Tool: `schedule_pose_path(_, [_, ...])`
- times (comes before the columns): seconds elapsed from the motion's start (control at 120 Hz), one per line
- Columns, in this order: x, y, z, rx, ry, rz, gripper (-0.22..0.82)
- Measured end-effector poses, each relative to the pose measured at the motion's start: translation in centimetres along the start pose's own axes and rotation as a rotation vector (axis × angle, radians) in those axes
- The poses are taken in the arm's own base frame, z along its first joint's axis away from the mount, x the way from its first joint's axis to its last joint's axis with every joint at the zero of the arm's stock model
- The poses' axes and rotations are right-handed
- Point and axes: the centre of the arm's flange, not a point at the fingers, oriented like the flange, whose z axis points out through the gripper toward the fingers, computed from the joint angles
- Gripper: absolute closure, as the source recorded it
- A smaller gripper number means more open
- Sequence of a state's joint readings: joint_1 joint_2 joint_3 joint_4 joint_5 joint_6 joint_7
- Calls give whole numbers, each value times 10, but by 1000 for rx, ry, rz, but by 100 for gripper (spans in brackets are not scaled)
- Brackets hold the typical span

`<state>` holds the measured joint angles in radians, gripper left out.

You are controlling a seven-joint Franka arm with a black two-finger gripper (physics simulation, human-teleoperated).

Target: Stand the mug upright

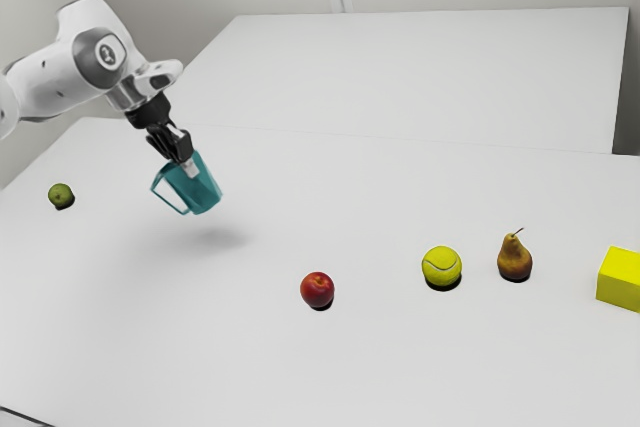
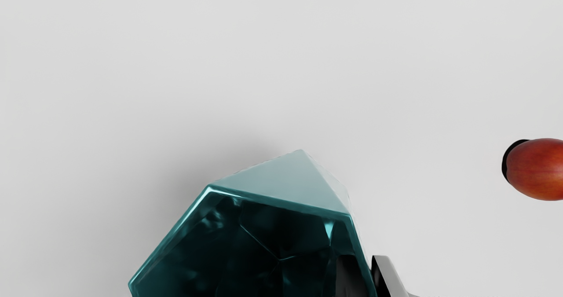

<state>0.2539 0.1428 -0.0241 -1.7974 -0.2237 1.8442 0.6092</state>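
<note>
Mug (image 1: pixel 203 191) hangs tilted, mouth upward, below my fingers (image 2: pixel 389 274), which pinch its wall above the white tabletop (image 1: pixel 400 367). I judge righting is in hand; next, level its base, then lower it gently.

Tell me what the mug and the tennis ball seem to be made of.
Mug: glossy, perhaps glass or glazed ceramic, as bright streaks run along its rim. Tennis ball: dull, probably felt, judging by the curved seam and soft shading.
</note>
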Motion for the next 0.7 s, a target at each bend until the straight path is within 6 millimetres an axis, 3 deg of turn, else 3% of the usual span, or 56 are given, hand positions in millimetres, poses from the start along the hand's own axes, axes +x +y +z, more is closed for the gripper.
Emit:
schedule_pose_path(0.083, [-11,8,16,61,0,-26,79])
schedule_pose_path(0.308, [-10,13,70,152,26,-81,79])
schedule_pose_path(0.633, [-2,9,99,192,62,-158,78])
schedule_pose_path(0.7, [1,12,100,191,69,-165,69])
